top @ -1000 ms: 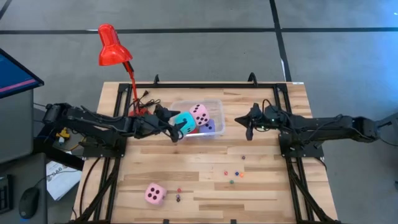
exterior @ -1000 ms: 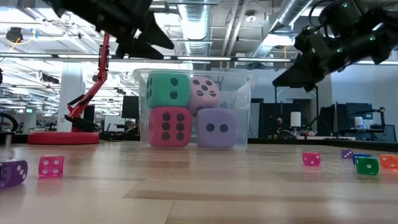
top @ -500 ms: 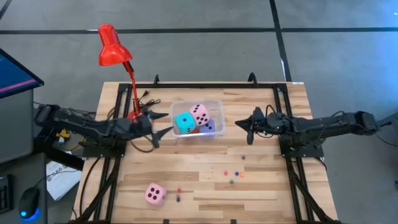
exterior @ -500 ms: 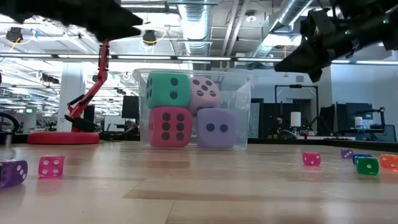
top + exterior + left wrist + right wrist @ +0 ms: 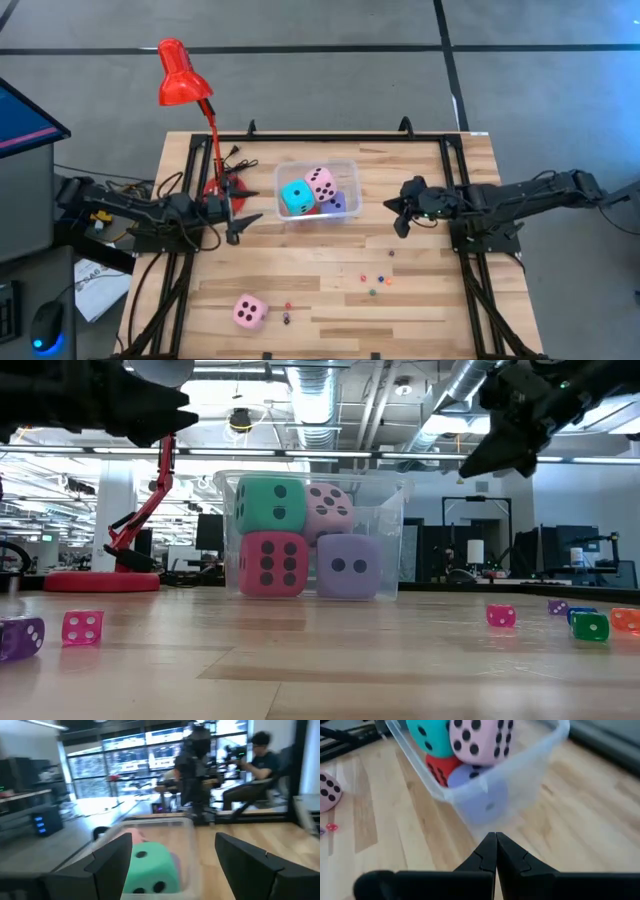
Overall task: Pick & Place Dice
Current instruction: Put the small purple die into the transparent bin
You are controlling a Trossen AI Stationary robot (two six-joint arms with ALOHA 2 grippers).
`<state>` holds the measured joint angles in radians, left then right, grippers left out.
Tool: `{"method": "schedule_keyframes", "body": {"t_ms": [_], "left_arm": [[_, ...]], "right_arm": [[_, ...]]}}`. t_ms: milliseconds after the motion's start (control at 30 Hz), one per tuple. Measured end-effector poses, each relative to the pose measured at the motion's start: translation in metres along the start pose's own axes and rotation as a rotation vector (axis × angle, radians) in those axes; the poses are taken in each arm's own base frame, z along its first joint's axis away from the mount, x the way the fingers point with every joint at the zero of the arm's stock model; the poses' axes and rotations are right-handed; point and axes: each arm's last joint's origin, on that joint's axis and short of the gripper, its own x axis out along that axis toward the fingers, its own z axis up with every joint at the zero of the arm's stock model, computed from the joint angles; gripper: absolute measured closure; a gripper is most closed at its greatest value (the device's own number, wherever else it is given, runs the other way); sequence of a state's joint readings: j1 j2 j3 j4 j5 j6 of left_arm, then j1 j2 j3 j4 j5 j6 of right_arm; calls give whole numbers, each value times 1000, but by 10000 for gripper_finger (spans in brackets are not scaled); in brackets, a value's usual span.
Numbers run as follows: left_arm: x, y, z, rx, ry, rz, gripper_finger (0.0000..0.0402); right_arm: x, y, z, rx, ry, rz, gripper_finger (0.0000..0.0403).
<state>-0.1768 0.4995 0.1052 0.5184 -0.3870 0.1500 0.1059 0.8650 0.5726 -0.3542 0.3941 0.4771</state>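
Four dice sit in the clear bin [image 5: 347, 168] on the worktop [image 5: 420, 290]: cyan die [image 5: 295, 197] and pink die [image 5: 321, 183] on top, red die [image 5: 269, 564] and lavender die [image 5: 349, 566] beneath. A second pink die [image 5: 249, 311] lies apart (near the front edge). The left gripper [image 5: 243, 222] hangs empty, fingers spread, beside the bin; the right gripper [image 5: 397, 217], closed on nothing, waits opposite.

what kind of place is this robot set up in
Probably an open-plan robotics lab or workshop. The low view shows exposed ceiling ducts and rows of desks with monitors behind the wooden table; the left wrist view shows a seated person working beyond it.
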Motion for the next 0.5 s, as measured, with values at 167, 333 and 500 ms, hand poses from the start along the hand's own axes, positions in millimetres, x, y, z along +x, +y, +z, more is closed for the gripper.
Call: {"method": "schedule_keyframes", "body": {"t_ms": [167,333,500], "left_arm": [[-5,-2,-3,-43,-45,-105,128],[-6,-3,-7,-59,-38,-150,128],[-6,-3,-6,-33,-44,-144,128]], "right_arm": [[-8,2,-2,65,86,-21,403],[-15,4,-2,99,138,-34,403],[-20,6,1,129,161,-37,403]]}}
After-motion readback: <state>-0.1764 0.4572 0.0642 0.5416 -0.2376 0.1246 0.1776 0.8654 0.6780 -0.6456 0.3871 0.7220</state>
